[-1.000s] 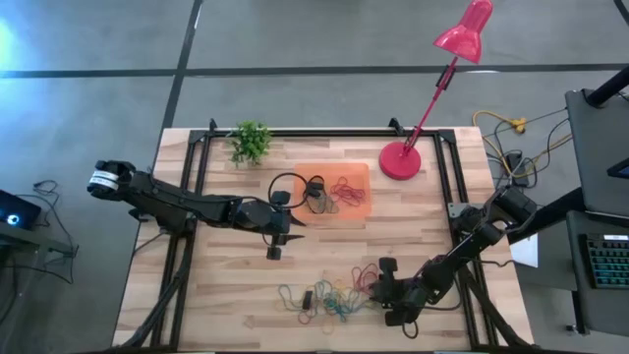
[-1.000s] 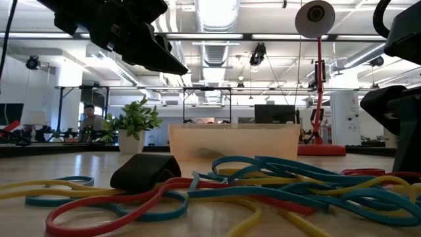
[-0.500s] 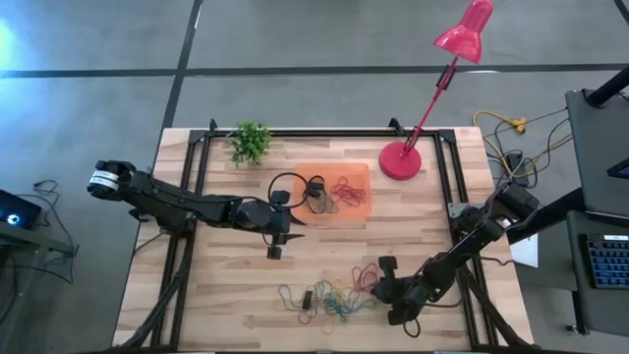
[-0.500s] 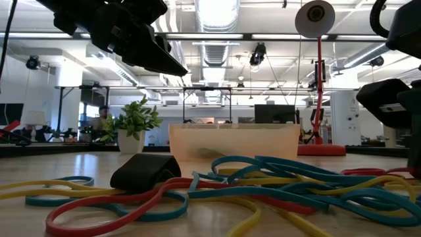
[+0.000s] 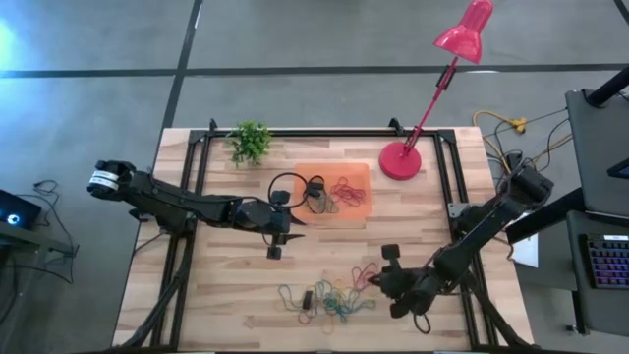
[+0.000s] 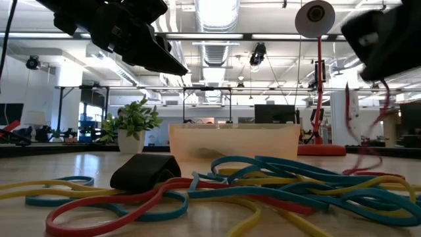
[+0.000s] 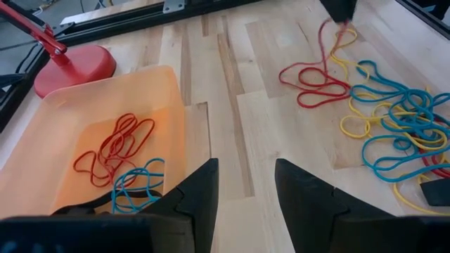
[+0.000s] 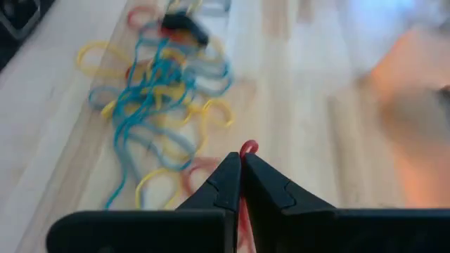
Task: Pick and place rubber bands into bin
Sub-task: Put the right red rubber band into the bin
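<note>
Orange bin (image 7: 169, 91) holds red and blue rubber bands (image 7: 116, 158); red lamp (image 5: 401, 160); green plant (image 5: 251, 141).

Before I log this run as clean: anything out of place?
One oddity: a black clip-like piece lies among the loose bands, no loop itself. The right hand is shut on a red band; nothing spilled.

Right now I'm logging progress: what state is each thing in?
right hand: shut on a red rubber band, lifted above the table
left hand: open, empty, beside the bin
bin: holds a few bands
rubber bands: loose pile on the table
lamp: upright
</note>
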You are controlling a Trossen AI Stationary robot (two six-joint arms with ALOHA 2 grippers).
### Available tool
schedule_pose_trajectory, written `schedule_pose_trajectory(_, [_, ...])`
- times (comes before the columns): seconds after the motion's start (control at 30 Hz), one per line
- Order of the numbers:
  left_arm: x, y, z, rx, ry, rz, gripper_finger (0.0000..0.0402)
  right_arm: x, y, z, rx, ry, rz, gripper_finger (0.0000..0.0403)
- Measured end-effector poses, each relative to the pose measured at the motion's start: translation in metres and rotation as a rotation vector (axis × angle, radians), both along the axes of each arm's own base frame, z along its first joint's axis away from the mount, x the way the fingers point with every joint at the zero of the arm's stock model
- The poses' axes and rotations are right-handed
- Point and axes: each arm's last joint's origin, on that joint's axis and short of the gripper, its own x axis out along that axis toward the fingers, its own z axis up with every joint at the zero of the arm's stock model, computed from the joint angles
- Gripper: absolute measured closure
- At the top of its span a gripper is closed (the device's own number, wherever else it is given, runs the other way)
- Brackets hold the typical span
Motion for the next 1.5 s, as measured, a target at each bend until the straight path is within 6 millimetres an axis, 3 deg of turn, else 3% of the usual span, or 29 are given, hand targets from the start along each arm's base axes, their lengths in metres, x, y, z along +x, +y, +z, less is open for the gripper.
schedule_pose_trajectory(0.33, [0.0,0.0,0.0,0.003,0.001,-0.001,0.0276,0.005,-0.037,0.048,-0.207,-0.171,-0.037,0.0395])
schedule_pose_trajectory(0.53, [0.0,0.0,0.0,0.003,0.001,-0.002,0.0276,0.017,-0.081,0.068,-0.318,-0.191,-0.117,0.0395])
schedule_pose_trajectory(0.73, [0.0,0.0,0.0,0.004,0.001,-0.002,0.0276,0.034,-0.134,0.076,-0.343,-0.169,-0.191,0.0395])
schedule_pose_trajectory(0.93, [0.0,0.0,0.0,0.006,0.001,-0.003,0.0276,0.046,-0.184,0.071,-0.267,-0.131,-0.242,0.0395])
schedule_pose_trajectory(1.1, [0.0,0.0,0.0,0.006,0.001,-0.003,0.0276,0.05,-0.215,0.063,-0.225,-0.089,-0.291,0.0394])
schedule_pose_trajectory(1.33, [-0.002,0.0,-0.004,0.008,-0.001,-0.004,0.0276,0.059,-0.24,0.044,-0.128,-0.051,-0.329,0.0393])
schedule_pose_trajectory(1.5, [-0.003,0.001,-0.008,0.018,-0.037,-0.012,0.0276,0.068,-0.249,0.024,-0.052,0.007,-0.292,0.0366])
